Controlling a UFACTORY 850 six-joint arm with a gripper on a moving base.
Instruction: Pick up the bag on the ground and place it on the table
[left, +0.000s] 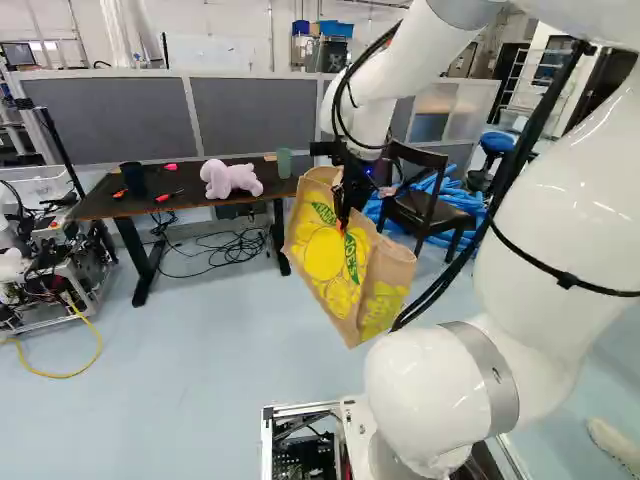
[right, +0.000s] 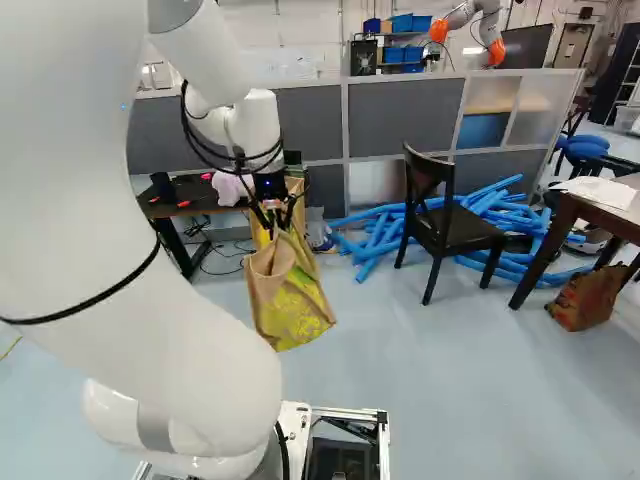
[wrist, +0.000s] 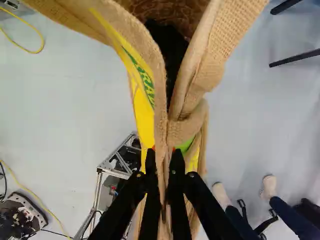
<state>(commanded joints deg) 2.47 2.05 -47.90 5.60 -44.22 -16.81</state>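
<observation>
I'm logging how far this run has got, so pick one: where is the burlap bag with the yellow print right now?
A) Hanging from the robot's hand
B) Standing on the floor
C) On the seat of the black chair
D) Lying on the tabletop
A: the hand pinches the rim of the bag between its two fingers, and the bag hangs above the floor.

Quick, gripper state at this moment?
Gripper: shut on the bag, pinching its burlap between both fingers; the bag hangs in the air.
</observation>
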